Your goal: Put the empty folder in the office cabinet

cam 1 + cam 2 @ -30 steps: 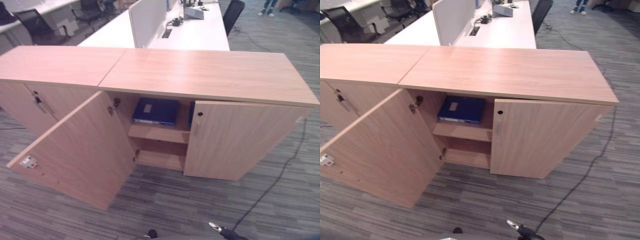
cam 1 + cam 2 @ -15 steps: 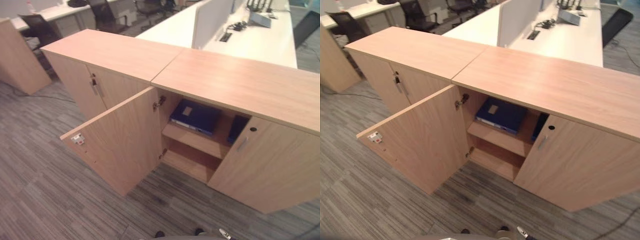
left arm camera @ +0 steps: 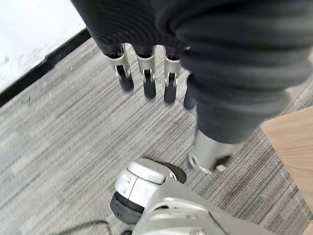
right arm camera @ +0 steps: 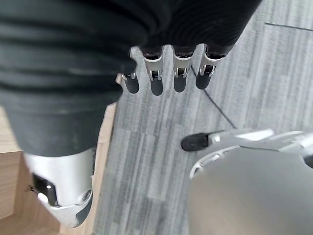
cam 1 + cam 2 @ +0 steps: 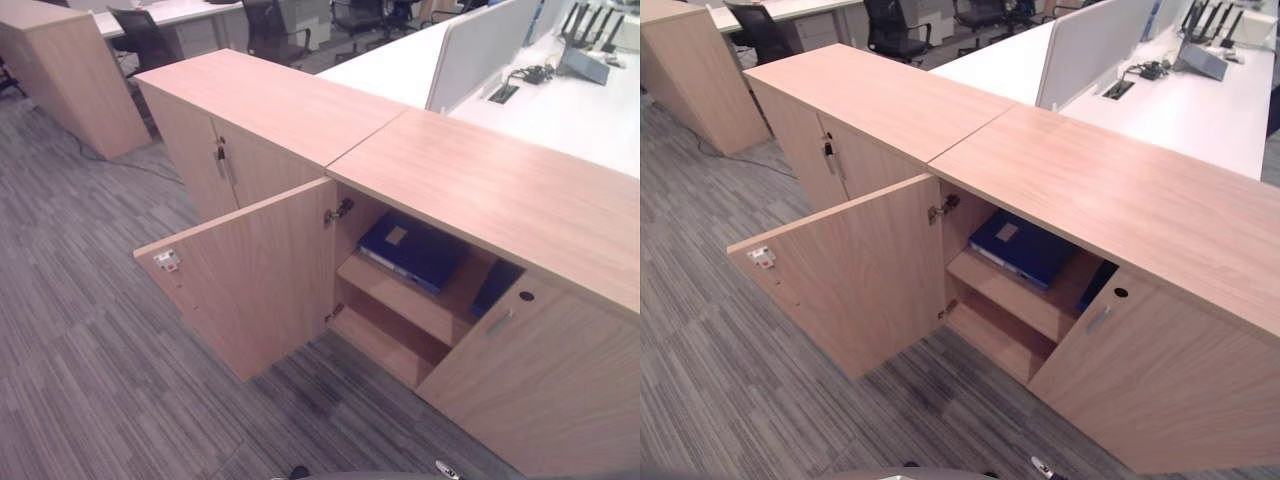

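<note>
The blue folder [image 5: 412, 250] lay flat on the cabinet's [image 5: 520, 190] upper shelf, its door [image 5: 255, 280] swung open at nine o'clock. Left hand [image 3: 146, 73] and right hand [image 4: 166, 73] hung relaxed, holding nothing, over the carpet [image 5: 80, 330].

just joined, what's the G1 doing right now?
Nothing is in its hands. The left hand and right hand both hang over the carpet with fingers relaxed. The office cabinet in front has its left door swung open and its right door closed. A blue folder lies flat on the upper shelf, so the placing looks done.
</note>
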You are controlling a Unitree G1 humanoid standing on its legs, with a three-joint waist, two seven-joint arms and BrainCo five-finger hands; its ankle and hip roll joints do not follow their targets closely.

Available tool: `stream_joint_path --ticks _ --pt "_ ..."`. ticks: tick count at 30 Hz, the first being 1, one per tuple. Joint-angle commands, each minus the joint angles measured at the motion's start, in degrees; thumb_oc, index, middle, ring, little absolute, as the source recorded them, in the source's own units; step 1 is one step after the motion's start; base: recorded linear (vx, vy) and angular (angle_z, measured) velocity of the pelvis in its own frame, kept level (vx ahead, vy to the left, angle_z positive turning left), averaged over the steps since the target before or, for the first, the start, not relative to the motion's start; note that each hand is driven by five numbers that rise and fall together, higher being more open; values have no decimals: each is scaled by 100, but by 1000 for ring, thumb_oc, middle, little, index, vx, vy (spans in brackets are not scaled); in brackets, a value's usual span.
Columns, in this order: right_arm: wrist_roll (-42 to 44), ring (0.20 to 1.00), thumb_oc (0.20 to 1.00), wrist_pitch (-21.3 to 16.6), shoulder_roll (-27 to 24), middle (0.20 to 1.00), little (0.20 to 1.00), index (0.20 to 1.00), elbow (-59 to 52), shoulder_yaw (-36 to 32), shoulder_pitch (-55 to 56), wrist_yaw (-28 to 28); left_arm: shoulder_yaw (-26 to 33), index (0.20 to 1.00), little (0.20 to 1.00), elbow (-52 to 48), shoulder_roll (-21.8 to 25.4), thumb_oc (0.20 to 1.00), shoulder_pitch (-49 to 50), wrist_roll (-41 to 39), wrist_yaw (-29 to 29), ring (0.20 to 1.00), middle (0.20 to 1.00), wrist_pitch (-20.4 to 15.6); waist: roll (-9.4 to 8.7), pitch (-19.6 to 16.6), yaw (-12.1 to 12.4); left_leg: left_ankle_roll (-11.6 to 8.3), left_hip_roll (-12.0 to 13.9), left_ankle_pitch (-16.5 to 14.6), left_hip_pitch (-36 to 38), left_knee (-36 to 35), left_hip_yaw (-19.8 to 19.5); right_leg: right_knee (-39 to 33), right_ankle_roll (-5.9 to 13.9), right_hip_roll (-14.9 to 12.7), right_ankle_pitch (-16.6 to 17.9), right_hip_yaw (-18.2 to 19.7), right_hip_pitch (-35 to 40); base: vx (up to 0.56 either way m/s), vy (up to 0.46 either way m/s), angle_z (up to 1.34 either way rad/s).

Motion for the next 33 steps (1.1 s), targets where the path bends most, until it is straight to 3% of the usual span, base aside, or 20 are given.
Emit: stream_joint_path --ticks 1,2,4,5,6,8,13,19,25,33 --pt "15 1000 1000 -68 -1 1000 1000 1000 75 -83 -73 -68 154 777 777 133 137 777 -350 -253 -6 777 777 -43 62 76 53 -186 112 6 -261 228 542 294 200 -92 -427 -89 -115 -37 -51 17" --pt "14 1000 1000 -68 -3 1000 1000 1000 77 -84 -77 -67 154 1000 1000 134 134 1000 -353 -254 -5 1000 1000 -43 64 77 46 -187 110 1 -272 241 534 296 199 -92 -429 -96 -118 -83 -92 19" --pt "-160 1000 1000 -15 -104 1000 1000 1000 116 -72 -160 -143 -62 1000 1000 -20 -115 1000 -552 -452 -24 1000 1000 -63 73 177 -15 -253 162 -33 -495 607 681 328 166 -109 -479 -182 -91 -85 -42 21" --pt "-322 1000 1000 37 -238 1000 1000 1000 201 -151 -234 -215 -119 1000 1000 -89 -243 1000 -604 -721 -81 1000 1000 -60 86 297 -73 -265 314 48 -767 886 1107 374 142 -182 -511 -311 -84 -78 2 23" --pt "-323 1000 1000 37 -240 1000 1000 1000 203 -152 -236 -215 -120 1000 1000 -89 -245 1000 -606 -722 -81 1000 1000 -60 89 296 -67 -265 316 40 -776 899 1111 379 141 -182 -513 -306 -91 -104 11 32" --pt "-494 1000 1000 110 -378 1000 1000 1000 310 -227 -289 -211 -82 1000 1000 -75 -279 1000 -534 -754 -197 1000 1000 -15 139 290 -107 -211 656 180 -803 883 1724 376 129 -187 -508 -322 -59 5 7 49" --pt "-698 1000 1000 136 -440 1000 1000 1000 380 -225 -264 -149 269 1000 1000 190 -134 1000 -439 -865 -222 1000 1000 13 156 158 -86 -308 837 395 -671 511 1472 327 132 -157 -557 -203 -26 70 19 18" --pt "-704 1000 1000 108 -442 1000 1000 1000 297 -241 -237 -119 454 1000 1000 167 -29 1000 -470 -951 -145 1000 1000 -8 235 68 -76 -385 877 504 -468 47 1237 276 157 -114 -574 -125 7 60 66 -4" --pt "-710 1000 1000 87 -474 1000 1000 1000 257 -311 -193 -128 362 1000 1000 -215 73 1000 -583 -998 -25 1000 1000 -127 343 -29 -92 -397 809 385 -277 -8 1365 155 248 -196 -483 -188 102 40 107 -4" --pt "-745 1000 1000 88 -551 1000 1000 1000 160 -346 -263 -124 12 1000 1000 -1228 508 1000 -1230 -1068 226 1000 1000 -390 463 -175 -215 -180 417 -36 -69 -8 1527 69 574 -645 -182 -18 69 45 196 -2"
